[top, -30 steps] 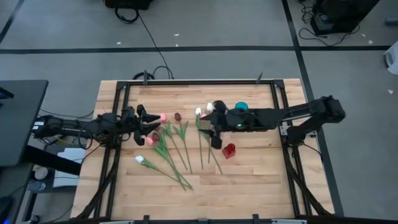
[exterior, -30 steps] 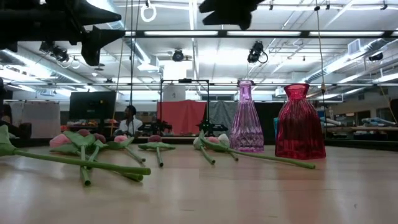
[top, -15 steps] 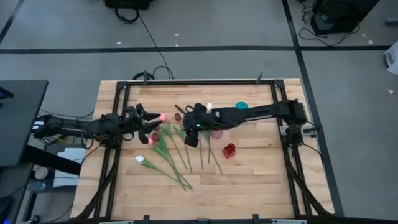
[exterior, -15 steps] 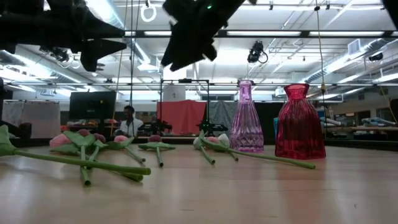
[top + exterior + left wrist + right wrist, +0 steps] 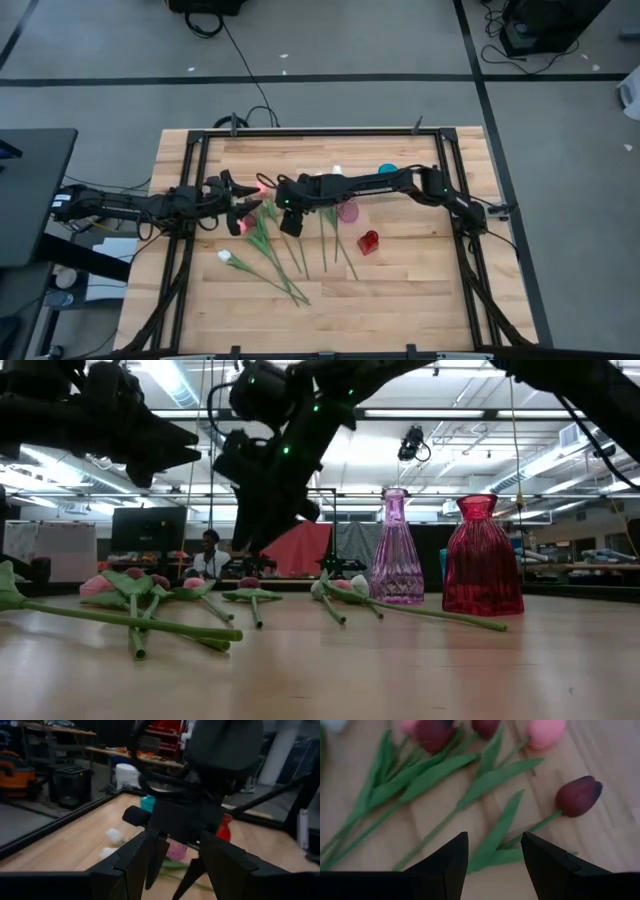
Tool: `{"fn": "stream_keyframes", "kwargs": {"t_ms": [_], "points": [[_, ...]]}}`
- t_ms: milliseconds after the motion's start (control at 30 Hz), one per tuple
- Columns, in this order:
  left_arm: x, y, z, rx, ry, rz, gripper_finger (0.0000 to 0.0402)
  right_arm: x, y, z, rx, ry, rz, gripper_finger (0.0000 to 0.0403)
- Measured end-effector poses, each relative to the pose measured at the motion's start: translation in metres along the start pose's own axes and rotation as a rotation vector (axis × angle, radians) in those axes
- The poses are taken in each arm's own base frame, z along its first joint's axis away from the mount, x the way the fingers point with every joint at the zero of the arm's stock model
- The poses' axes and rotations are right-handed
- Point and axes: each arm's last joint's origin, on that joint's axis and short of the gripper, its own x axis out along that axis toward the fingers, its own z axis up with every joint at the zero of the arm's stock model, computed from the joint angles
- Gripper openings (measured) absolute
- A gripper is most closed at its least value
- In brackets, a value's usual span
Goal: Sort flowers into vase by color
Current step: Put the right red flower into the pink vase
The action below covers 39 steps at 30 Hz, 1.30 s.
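Above the table's middle, the right gripper (image 5: 290,222) hangs with fingers parted and empty over the flowers (image 5: 272,240); the maroon tulip (image 5: 578,796) lies just ahead, stem running back between the fingers. The left gripper (image 5: 243,208), also parted, waits nearby.

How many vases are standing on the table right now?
3, all right of centre on the table seen from above: a teal vase by the top edge, a purple vase beside the flower stems, and a red vase just below it. None seems hidden.
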Motion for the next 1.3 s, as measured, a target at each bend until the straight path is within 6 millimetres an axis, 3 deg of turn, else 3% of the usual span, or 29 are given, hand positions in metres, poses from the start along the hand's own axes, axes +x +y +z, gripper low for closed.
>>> {"fn": "stream_keyframes", "kwargs": {"t_ms": [100,267,600,1167,1300], "points": [[0.000,0.004,-0.002,0.011,0.003,0.138,0.0188,0.014,-0.003,-0.003,-0.016,0.025,-0.013,0.0197],[-0.001,0.009,-0.005,0.032,0.015,0.294,0.0188,0.023,-0.005,-0.007,-0.036,0.050,-0.028,0.0197],[-0.002,0.011,-0.007,0.049,0.031,0.335,0.0188,0.039,-0.017,-0.010,-0.025,0.071,-0.034,0.0185],[-0.002,0.011,-0.007,0.048,0.027,0.334,0.0188,0.046,-0.030,-0.020,0.033,0.131,0.025,0.0019],[-0.002,0.011,-0.007,0.048,0.027,0.334,0.0188,0.046,-0.030,-0.020,0.037,0.136,0.035,0.0009]]}}
